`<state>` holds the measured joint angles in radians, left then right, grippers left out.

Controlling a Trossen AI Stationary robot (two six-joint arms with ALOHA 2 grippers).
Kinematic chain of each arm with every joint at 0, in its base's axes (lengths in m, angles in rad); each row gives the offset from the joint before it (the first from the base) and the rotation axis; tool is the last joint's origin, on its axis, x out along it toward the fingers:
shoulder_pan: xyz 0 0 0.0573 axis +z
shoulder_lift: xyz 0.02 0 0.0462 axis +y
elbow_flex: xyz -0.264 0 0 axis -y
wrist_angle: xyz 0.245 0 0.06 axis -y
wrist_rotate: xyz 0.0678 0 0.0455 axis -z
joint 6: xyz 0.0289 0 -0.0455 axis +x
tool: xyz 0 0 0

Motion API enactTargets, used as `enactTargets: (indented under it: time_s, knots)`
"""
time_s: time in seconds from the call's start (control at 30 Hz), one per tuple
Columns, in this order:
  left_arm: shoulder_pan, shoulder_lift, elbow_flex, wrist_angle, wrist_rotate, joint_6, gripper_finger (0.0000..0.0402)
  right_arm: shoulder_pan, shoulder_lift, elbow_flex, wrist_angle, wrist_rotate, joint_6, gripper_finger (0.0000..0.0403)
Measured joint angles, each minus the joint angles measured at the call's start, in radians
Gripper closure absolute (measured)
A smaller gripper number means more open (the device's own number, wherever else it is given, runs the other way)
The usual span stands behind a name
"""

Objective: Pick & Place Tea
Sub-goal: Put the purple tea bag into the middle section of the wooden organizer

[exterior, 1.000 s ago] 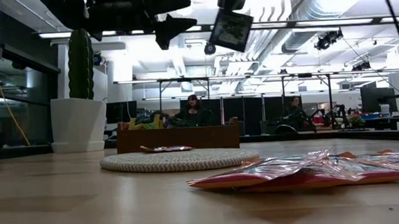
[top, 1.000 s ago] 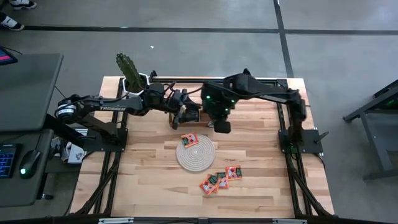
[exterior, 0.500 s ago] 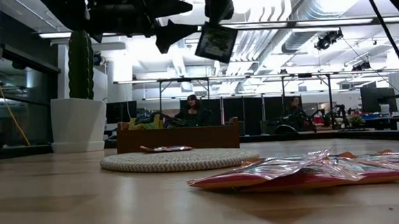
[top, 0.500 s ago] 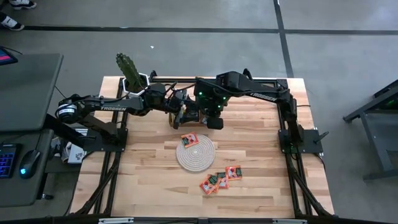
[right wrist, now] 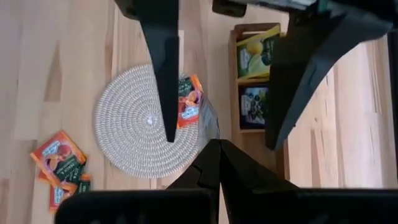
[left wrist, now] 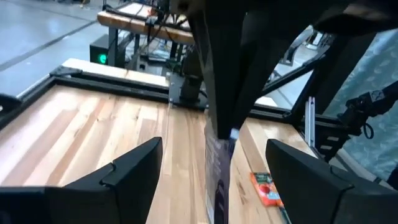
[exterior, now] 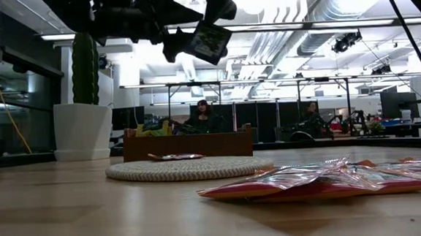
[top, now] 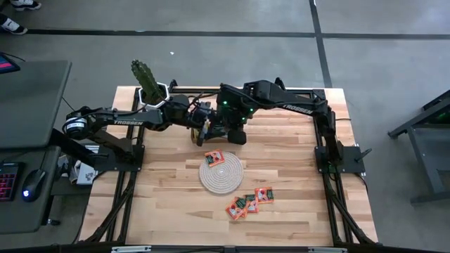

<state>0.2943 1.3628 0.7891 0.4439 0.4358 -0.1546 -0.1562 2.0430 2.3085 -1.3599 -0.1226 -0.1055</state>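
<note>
A wooden worktop (top: 281,211) carries a round mat (top: 221,175) with 1 orange sachet (top: 214,157) on its far edge. 4 more orange sachets (top: 247,203) lie near it. Above the tray (right wrist: 256,81), the right hand (exterior: 209,30) is closed on a dark sachet (exterior: 209,42), between the wide-open fingers of the left hand (left wrist: 214,168).

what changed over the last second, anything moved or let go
The right gripper, shut on a dark blue-black tea sachet, carried it sideways toward the open left gripper, and now hangs it between the left gripper's fingers; nothing was let go. The orange-red sachets, the round pale woven mat and the brown wooden tray stayed put.
</note>
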Motion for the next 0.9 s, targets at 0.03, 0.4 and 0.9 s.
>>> enactTargets:
  time_s: [0.03,0.4,0.9]
  knots:
    - [0.000,0.000,0.000,-0.008,0.000,0.000,0.0120,0.000,0.000,0.000,0.006,0.000,0.000,0.0403]
    - [0.000,0.000,0.000,-0.052,-0.012,0.016,0.0190,-0.001,0.000,0.000,0.030,0.000,0.008,0.0403]
    - [0.000,0.000,0.001,-0.055,-0.072,0.027,0.0396,-0.001,0.000,0.000,0.030,0.007,0.019,0.0403]
